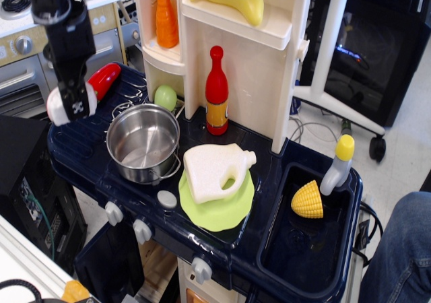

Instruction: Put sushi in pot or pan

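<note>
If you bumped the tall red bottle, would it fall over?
Probably. The red bottle stands upright, tall and narrow, so a sideways bump near its top would likely tip it. It looks like smooth plastic, so likely light and rigid, and it might roll once down.

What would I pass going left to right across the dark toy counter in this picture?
Gripper holding the sushi → pot → white jug on green plate → corn → yellow-capped bottle.

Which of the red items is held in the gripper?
The sushi, a white-based piece clamped in the gripper above the counter's left edge. The red pepper lies behind it on the counter, and the red bottle stands upright by the shelf.
</note>
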